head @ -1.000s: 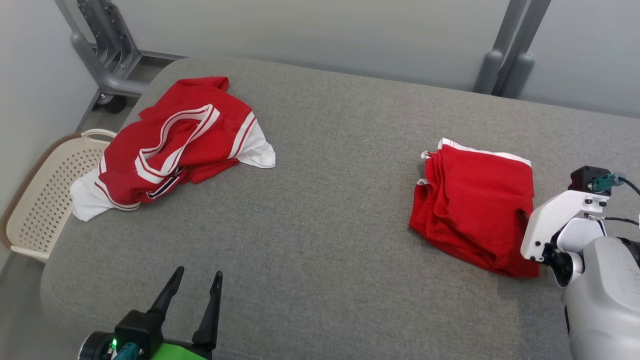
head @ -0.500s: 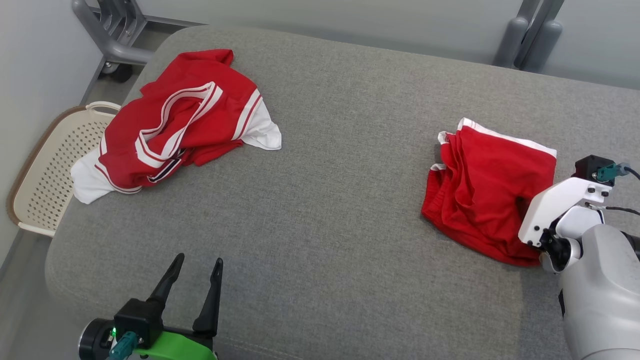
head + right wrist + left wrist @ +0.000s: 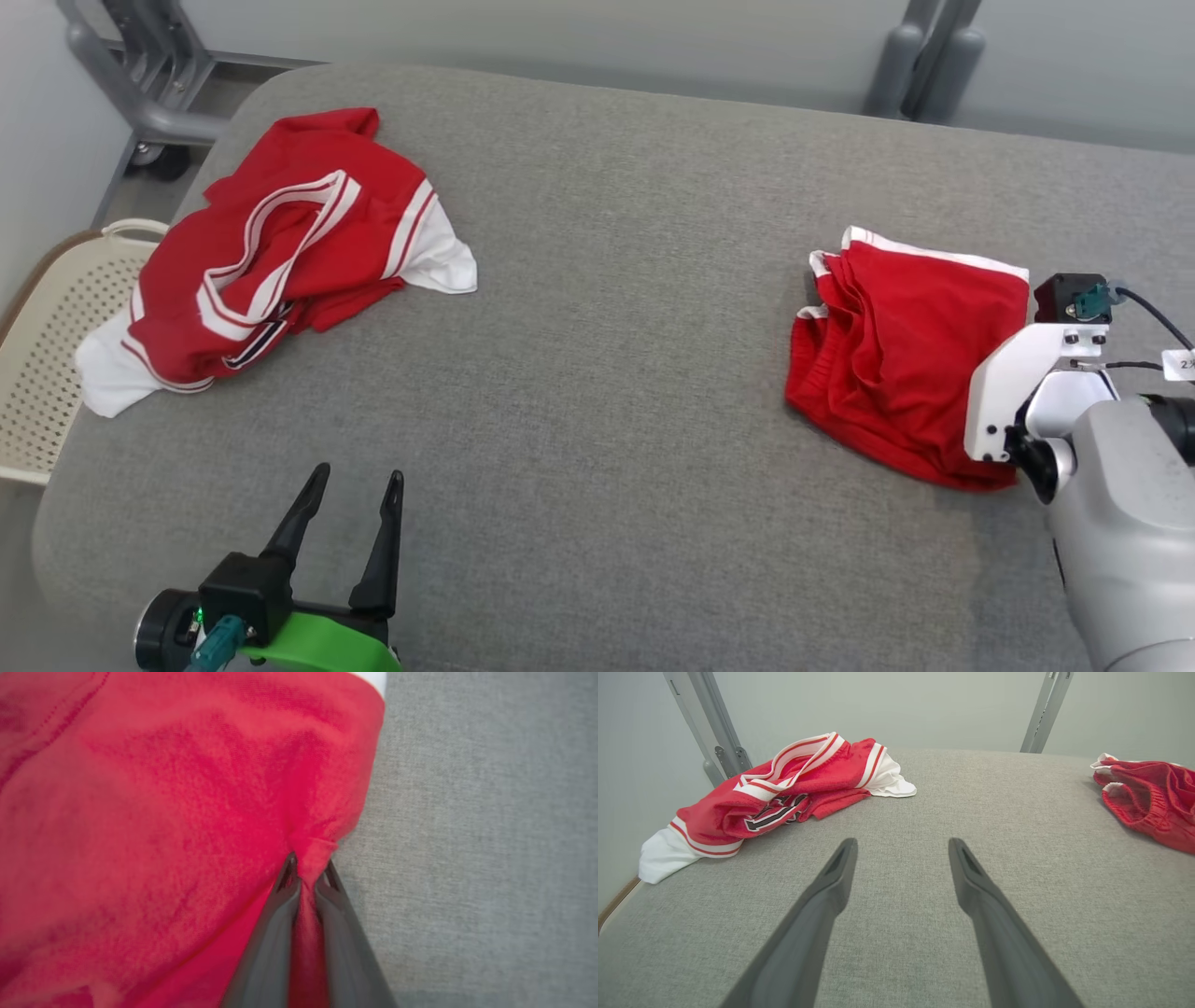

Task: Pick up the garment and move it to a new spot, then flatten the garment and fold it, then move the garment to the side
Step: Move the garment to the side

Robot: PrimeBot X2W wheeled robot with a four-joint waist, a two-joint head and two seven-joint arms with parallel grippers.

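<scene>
The garment (image 3: 896,373) is a folded red piece with white trim, lying on the right of the grey cushion (image 3: 607,373). My right gripper (image 3: 308,863) is shut on a pinched fold at its near right edge, red cloth (image 3: 163,812) bunched between the fingers. In the head view the white right wrist (image 3: 1027,392) covers those fingers. My left gripper (image 3: 355,481) hovers open over bare cushion at the lower left, nothing between its fingers (image 3: 831,891). The left wrist view has the folded garment (image 3: 1148,798) at its far right.
A crumpled red and white jersey (image 3: 280,252) lies at the cushion's far left, also in the left wrist view (image 3: 794,788). A cream perforated basket (image 3: 47,355) sits beside the left edge. Grey metal frames (image 3: 140,75) (image 3: 920,56) stand behind.
The head camera has shifted, so the whole picture has slid. My right gripper has closed on the folded garment's edge. Both garments and the left gripper stay as they were.
</scene>
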